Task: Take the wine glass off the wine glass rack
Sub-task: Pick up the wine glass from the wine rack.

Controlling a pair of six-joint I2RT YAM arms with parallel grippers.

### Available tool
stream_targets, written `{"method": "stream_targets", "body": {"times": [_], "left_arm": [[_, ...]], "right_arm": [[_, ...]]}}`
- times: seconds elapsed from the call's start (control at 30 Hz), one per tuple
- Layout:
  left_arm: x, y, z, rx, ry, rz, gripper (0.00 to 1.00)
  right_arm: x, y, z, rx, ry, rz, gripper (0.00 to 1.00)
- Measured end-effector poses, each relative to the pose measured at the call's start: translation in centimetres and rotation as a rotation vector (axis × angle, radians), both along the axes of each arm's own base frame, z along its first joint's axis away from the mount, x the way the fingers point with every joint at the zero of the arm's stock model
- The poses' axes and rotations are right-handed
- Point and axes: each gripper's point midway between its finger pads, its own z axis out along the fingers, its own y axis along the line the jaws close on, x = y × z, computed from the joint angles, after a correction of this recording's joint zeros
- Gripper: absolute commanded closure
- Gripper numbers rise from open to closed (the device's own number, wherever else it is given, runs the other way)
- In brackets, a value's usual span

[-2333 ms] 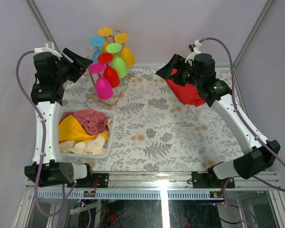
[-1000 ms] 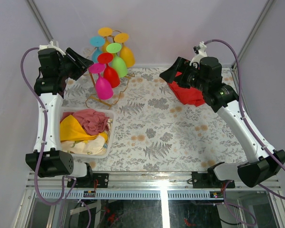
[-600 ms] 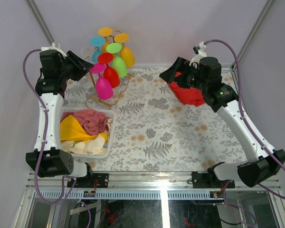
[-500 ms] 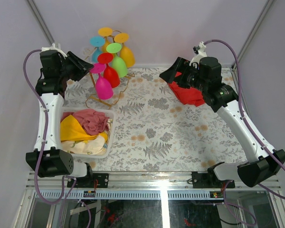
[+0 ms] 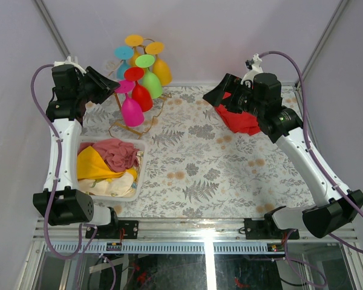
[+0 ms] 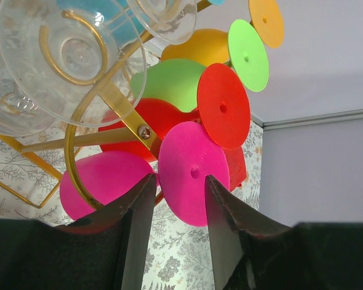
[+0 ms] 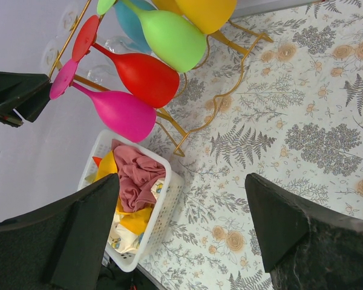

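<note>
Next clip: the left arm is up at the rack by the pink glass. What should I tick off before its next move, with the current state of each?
1. Aim of the left end effector at the pink glass: ok, the glass's foot shows between the fingers in the left wrist view.
2. Grip on that foot: cannot tell; the jaws stand apart and contact is unclear.
3. Clearance from the red glass: not ok, its foot overlaps the pink one.
4. Stance of the wine glass rack: ok, upright.
5. State of the right end effector: ok, open, empty and away from the rack.
</note>
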Motion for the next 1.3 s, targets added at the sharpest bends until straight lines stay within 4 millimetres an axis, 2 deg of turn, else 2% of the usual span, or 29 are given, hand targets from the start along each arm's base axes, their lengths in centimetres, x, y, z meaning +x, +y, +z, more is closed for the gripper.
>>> {"method": "stream_targets", "body": {"times": [0.37,0.57,0.9,1.07,1.3], "left_arm": [[0.0,-0.1,-0.1,-0.009,0.004,-0.003,0.64],[0.4,-0.3,-0.5,-0.029,0.019,-0.006,0.73],[0.5,-0.6,-0.6,-0.070,0.019,0.005,0.97],[0.1,-0.9,0.4,-0.115,-0.013,0.014,1.00],[0.0,-1.1,0.4,-0.161,-0.011,0.027,1.00]], "right_arm": [[0.0,0.0,-0.1,-0.001,0.001,0.001,0.08],[0.0,0.0,-0.1,-0.001,0.001,0.000,0.08],[0.3,0.2,-0.7,-0.007,0.016,0.002,0.08],[0.3,0.2,-0.7,-0.007,0.016,0.002,0.08],[0.3,0.2,-0.7,-0.007,0.016,0.001,0.08]]}}
